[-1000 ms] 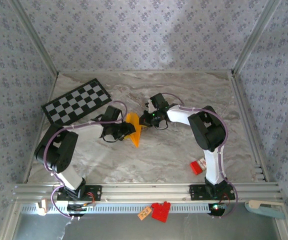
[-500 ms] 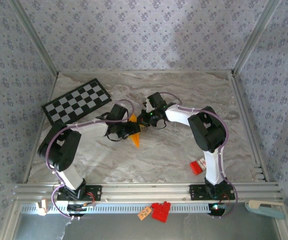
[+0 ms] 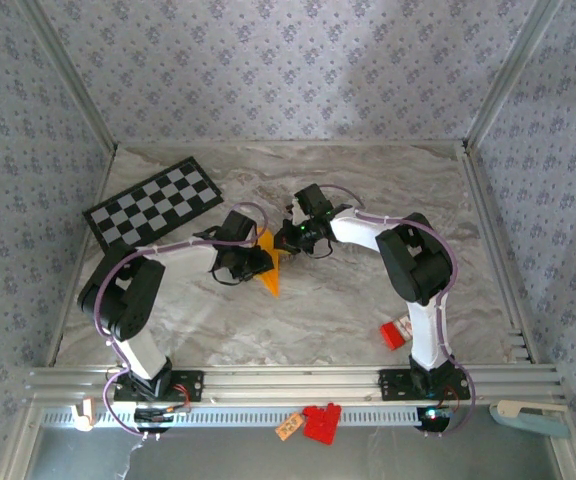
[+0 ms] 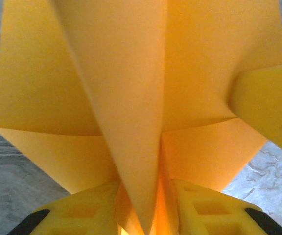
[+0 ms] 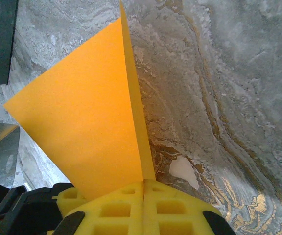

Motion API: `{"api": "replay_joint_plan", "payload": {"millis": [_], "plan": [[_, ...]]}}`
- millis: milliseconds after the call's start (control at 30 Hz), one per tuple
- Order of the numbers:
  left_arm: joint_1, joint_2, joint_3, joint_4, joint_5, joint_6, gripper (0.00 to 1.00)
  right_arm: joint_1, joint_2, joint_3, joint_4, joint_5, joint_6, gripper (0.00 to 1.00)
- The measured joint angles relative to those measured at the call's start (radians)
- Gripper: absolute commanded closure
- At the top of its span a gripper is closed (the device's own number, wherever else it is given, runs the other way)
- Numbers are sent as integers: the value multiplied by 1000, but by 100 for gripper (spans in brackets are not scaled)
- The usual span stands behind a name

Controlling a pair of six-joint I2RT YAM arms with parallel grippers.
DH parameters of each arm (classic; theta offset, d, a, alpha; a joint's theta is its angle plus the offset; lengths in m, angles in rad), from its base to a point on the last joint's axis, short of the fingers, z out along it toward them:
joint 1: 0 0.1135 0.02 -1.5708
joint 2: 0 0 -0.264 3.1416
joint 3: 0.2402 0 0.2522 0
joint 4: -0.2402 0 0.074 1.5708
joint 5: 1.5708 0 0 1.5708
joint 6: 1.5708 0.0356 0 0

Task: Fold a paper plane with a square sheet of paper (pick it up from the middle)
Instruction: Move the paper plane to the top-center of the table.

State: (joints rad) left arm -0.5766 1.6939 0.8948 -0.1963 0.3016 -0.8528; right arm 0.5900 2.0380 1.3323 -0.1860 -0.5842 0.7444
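The orange-yellow paper [image 3: 271,268], folded toward a pointed dart shape, is between both grippers at the table's middle. Its tip points toward the near edge. In the left wrist view the paper [image 4: 131,98] spreads wide, with a raised centre fold running down between the yellow fingers [image 4: 82,210]. My left gripper [image 3: 251,260] is closing on that fold from the left. In the right wrist view a folded flap [image 5: 87,127] stands up on edge from my right gripper [image 5: 144,188], whose jaws are pressed together on it. My right gripper [image 3: 290,238] holds the paper's far end.
A black-and-white checkered board [image 3: 153,203] lies at the back left. A small red block [image 3: 394,334] sits beside the right arm's base. Red pieces and a tag [image 3: 295,420] lie on the front rail. The marble tabletop [image 3: 388,190] is bounded by metal rails.
The left gripper narrowed its jaws, closing in on the paper. The paper narrowed from a broad upright shape to a slimmer pointed one.
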Motion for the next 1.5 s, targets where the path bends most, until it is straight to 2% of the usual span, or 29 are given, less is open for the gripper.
{"api": "replay_joint_plan", "payload": {"millis": [400,500,633,900,1133,1300,1500], "plan": [[0,6,21,-21,-5,-1,81,0,0,0,-7,0,0,97],[0,10,25,-21,-3,-1,84,0,0,1,-8,0,0,94],[0,10,34,-26,-4,2,90,-1,0,1,-10,3,3,85],[0,11,112,-109,-51,55,96,-45,-97,0,-80,108,-26,52],[0,128,369,-268,-153,154,96,-131,-324,-77,-104,329,-100,35],[0,259,567,-358,-243,191,95,-165,-439,-159,-118,464,-144,34],[-5,403,753,-424,-300,198,94,-213,-451,-193,-134,491,-162,35]]}}
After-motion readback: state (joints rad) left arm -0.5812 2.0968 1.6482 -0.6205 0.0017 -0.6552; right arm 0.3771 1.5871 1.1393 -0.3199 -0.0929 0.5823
